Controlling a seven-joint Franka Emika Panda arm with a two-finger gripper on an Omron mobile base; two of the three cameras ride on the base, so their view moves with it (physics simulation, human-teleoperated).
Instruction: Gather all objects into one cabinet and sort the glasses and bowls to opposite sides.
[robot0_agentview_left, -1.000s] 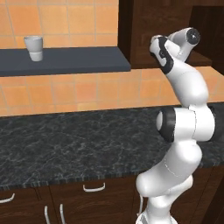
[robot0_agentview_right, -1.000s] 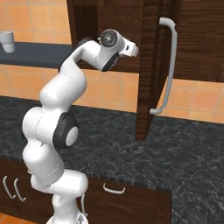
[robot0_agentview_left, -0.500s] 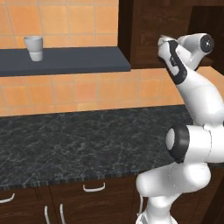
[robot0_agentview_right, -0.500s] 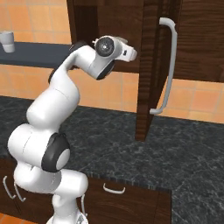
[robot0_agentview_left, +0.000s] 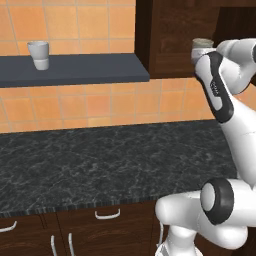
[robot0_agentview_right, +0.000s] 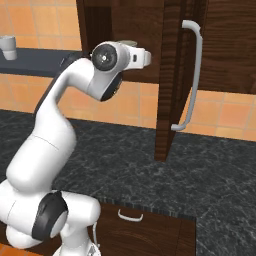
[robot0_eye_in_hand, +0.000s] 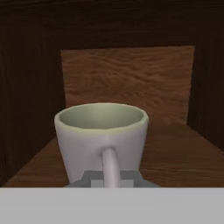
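Note:
A grey-beige handled mug (robot0_eye_in_hand: 101, 140) fills the hand view, its handle turned toward the camera. My gripper (robot0_eye_in_hand: 111, 178) is shut on it at the handle side. Behind the mug lie the wooden floor and back wall of the dark brown cabinet (robot0_eye_in_hand: 127, 74). From the left base view the mug's rim (robot0_agentview_left: 202, 43) shows just above my hand at the cabinet (robot0_agentview_left: 170, 35) opening. The right base view has the mug's rim (robot0_agentview_right: 127, 44) over my wrist, beside the open cabinet door (robot0_agentview_right: 167, 80) with its pale bar handle (robot0_agentview_right: 192, 75). A pale tumbler (robot0_agentview_left: 39, 54) stands on the blue-grey shelf (robot0_agentview_left: 75, 70).
A dark marbled counter (robot0_agentview_left: 100, 160) runs below, with drawers (robot0_agentview_left: 107, 215) under its front edge. The open door juts out over the counter right of my arm. The tumbler (robot0_agentview_right: 7, 46) sits far left on the shelf (robot0_agentview_right: 35, 55). Orange tiles cover the wall.
My arm has folded back and down, drawing the mug from deeper inside the cabinet toward its opening. The tumbler and the door have not moved.

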